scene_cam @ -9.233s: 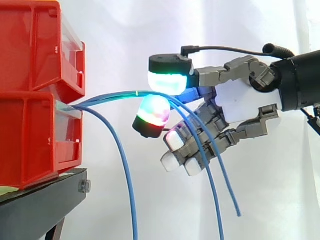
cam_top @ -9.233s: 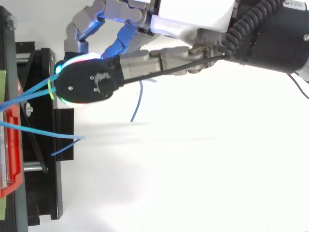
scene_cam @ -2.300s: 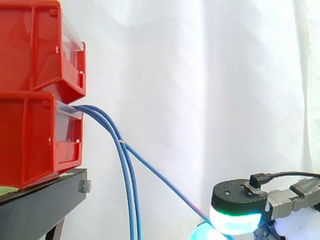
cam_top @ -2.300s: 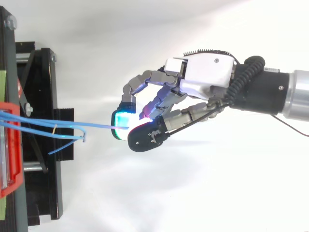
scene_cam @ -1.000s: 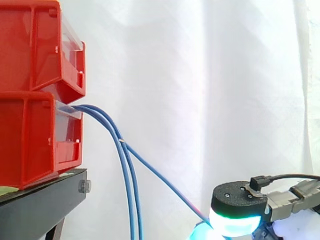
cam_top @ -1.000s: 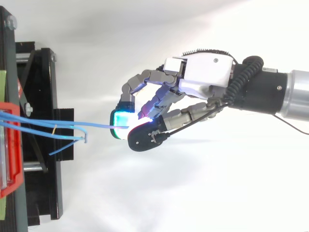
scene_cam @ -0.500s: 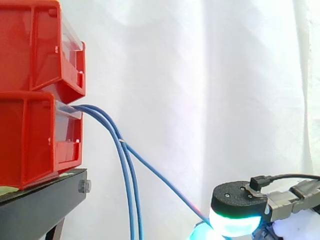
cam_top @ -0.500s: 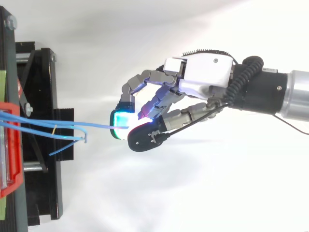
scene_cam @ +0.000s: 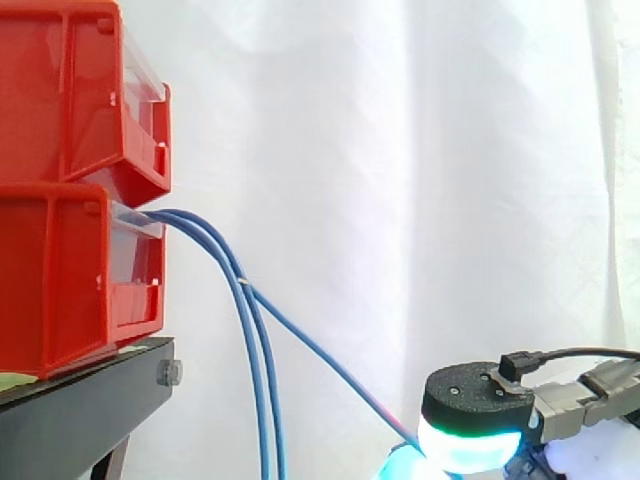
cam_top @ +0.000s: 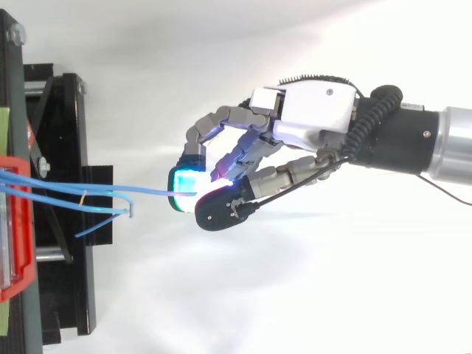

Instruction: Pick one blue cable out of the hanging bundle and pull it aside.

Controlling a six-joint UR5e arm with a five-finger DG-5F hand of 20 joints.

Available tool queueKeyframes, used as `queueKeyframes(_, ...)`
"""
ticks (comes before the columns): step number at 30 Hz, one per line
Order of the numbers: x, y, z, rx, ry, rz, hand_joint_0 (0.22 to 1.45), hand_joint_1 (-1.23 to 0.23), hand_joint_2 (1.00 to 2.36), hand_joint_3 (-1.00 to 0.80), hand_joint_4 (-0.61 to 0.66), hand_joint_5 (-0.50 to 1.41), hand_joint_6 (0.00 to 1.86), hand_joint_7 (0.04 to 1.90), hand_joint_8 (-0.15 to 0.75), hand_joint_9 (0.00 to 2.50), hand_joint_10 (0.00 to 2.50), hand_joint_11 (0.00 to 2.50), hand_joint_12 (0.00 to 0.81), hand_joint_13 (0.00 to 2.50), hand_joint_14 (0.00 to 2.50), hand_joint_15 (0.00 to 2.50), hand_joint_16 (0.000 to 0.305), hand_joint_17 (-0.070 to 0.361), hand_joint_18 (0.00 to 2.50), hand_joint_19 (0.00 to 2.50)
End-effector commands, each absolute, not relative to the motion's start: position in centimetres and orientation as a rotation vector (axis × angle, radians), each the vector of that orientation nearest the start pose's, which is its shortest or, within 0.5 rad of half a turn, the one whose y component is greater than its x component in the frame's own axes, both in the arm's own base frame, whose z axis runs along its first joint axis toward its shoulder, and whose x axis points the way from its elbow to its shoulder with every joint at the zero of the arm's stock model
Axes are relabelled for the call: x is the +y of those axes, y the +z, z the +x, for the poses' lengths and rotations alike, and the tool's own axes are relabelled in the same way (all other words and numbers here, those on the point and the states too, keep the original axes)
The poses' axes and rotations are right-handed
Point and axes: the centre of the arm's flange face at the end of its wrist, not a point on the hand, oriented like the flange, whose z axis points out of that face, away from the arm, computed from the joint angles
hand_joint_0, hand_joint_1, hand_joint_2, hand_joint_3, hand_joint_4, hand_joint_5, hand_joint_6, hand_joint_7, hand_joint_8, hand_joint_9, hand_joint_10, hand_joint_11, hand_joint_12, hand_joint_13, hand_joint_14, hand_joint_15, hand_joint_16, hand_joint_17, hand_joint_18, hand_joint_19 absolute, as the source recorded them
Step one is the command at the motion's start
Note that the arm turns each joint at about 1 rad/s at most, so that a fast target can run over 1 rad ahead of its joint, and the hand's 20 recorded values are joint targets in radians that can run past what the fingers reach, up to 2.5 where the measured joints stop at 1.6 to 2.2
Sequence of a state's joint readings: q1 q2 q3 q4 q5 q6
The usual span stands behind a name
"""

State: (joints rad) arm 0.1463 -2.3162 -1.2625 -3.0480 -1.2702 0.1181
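Stretching taut from the stacked red plastic bins at left, one thin blue cable ended pinched between curled glowing fingertips of the robot hand, right of the hanging bundle

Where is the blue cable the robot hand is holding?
Side view: the blue cable slants from the lower red bin down-right to the hand, apart from the hanging cables.

Robot hand lower, farther from bins; one blue cable drawn taut aside.
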Motion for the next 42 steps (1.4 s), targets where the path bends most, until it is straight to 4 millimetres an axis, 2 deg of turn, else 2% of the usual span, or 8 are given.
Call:
queueKeyframes(1,-5.84,18.28,71.59,1.289,0.937,1.550,0.53,-0.86,1.22,-0.07,-0.19,0.00,0.86,1.06,0.317,0.95,0.01,0.27,0.371,0.78,0.01,0.36,0.058,0.130,0.73,0.37)
queueKeyframes(42,-5.95,18.28,71.58,1.288,0.936,1.551,0.55,-0.86,1.17,-0.06,-0.19,0.00,0.86,1.06,0.321,0.96,0.01,0.28,0.369,0.79,0.01,0.36,0.058,0.129,0.74,0.37)
